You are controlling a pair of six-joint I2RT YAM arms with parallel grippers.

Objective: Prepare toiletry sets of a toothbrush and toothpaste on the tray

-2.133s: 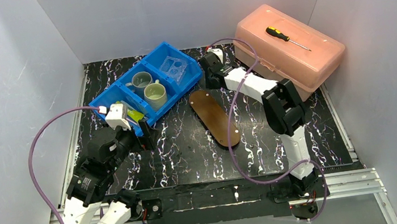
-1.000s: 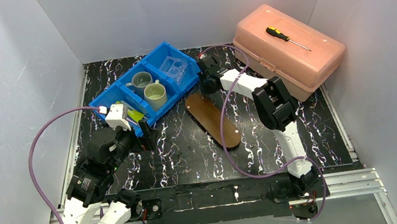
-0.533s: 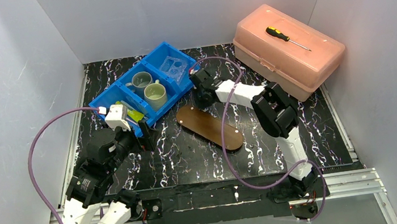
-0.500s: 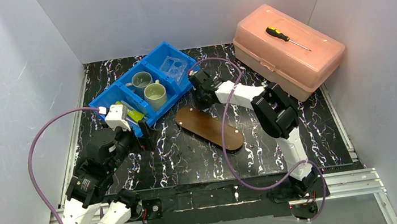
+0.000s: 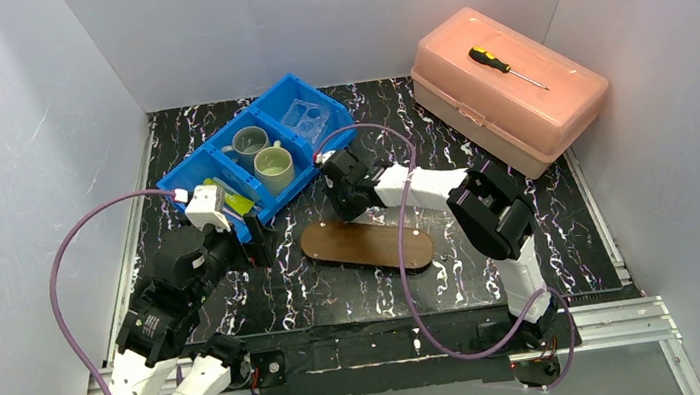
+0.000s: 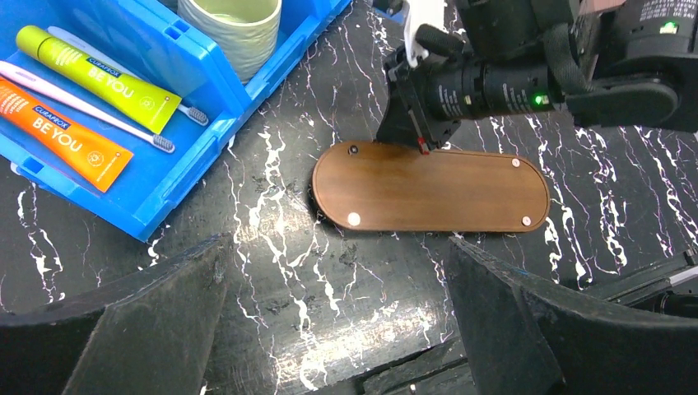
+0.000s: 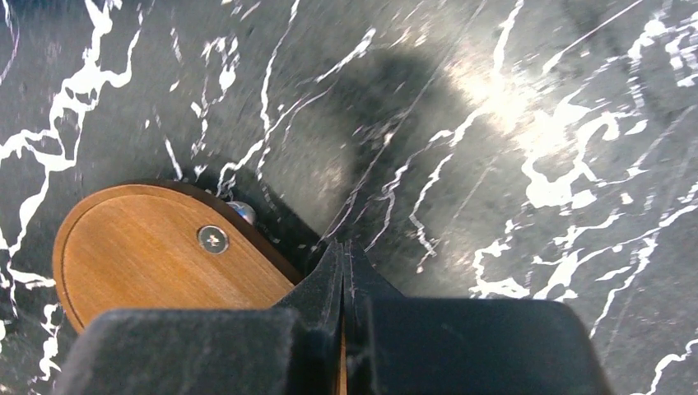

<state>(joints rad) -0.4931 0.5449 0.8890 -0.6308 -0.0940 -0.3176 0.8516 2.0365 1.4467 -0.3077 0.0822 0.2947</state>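
**Hidden or unclear.** In the right wrist view, the right hand [image 7: 344, 257] and its black body cover the lower frame. Only one rounded end of the tray [image 7: 140, 259] shows, at lower left. In the left wrist view the pale green mug [image 6: 231, 26] is cut off by the top edge. From above, the left arm's wrist covers part of the nearest compartment of the blue bin [image 5: 328, 146].

**Edges and room.** The tray lies flat and crosswise at mid-frame on the tabletop [image 5: 572, 231], apart from the bin, with bare marbled surface below it and to its right. The orange tube [image 6: 64, 137], the green tube [image 6: 99, 71] and two toothbrushes [image 6: 103, 117] lie in the bin's end compartment. The grey mug [image 5: 248, 144] stands in the middle one, beside the pale green mug.

**Pose.** The right hand is closed, fingers pressed together (no gap visible), with its tips at the tray's far long edge. The left hand [image 6: 337, 247] hangs above the tabletop with its fingers spread wide, holding nothing.
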